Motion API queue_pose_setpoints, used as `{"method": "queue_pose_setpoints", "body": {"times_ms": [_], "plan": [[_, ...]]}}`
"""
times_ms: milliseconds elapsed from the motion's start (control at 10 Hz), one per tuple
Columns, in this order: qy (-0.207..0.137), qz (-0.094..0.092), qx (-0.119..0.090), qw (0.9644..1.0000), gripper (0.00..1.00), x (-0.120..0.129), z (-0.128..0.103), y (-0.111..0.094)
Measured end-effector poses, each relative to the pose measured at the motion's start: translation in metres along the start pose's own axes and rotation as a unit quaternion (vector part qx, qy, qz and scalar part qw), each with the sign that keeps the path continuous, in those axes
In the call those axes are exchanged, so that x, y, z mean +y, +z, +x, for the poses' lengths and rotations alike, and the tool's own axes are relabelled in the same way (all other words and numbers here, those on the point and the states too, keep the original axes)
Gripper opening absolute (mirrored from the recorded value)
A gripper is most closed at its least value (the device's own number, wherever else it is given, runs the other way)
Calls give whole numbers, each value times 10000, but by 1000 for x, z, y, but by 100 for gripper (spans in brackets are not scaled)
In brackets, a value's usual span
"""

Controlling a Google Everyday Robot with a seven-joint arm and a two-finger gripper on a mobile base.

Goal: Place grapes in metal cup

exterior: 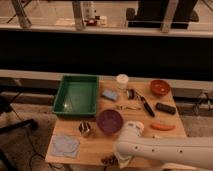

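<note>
The grapes [107, 160] are a small dark bunch lying at the front edge of the wooden table [95, 150]. The metal cup [85, 129] stands upright to their upper left, between the purple bowl [109, 121] and the blue cloth [65, 145]. My white arm [165, 150] reaches in from the lower right. My gripper [120, 159] is at its left end, low over the table, right beside the grapes on their right side. The arm's wrist hides most of the gripper.
A green tray [76, 95] fills the table's back left. Behind the purple bowl are a blue object [109, 95], a white cup [122, 81], a black-handled tool [146, 105], an orange bowl [160, 87] and a black object [165, 108]. A carrot [163, 126] lies to the purple bowl's right.
</note>
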Motion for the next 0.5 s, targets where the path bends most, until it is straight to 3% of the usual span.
{"method": "queue_pose_setpoints", "body": {"times_ms": [500], "plan": [[-101,-42,141,9998,0,-2,-5,-15]]}}
